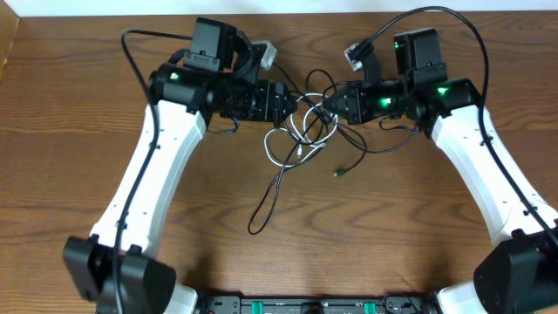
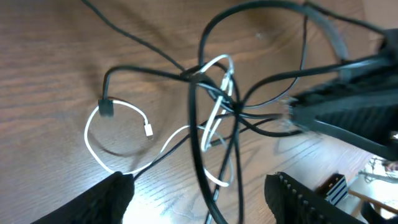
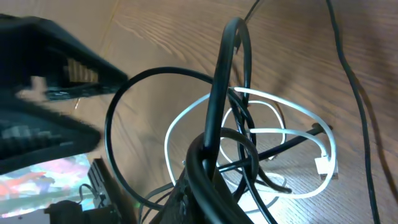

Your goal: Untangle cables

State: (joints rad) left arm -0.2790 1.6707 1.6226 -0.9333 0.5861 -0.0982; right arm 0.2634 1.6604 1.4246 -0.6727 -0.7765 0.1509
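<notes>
Wooden table [image 1: 96,122], tangled black and white cables [image 1: 298,146] on it

We're looking at a robotics lab bench here: a plain wood-grain table [image 1: 279,253], one white-and-black robot arm [image 1: 148,174] rising from the lower left of the frame, a second arm [image 1: 493,166] from the lower right, and a black equipment rail [image 1: 314,305] with green connectors along the bottom edge.

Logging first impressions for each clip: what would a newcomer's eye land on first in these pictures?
The tangle of cables, black cords looped with a white one, sits centred toward the table's far side. The right gripper is shut on black strands of it, while the left gripper faces it with jaws open. One black cord trails loose toward the near edge.
</notes>
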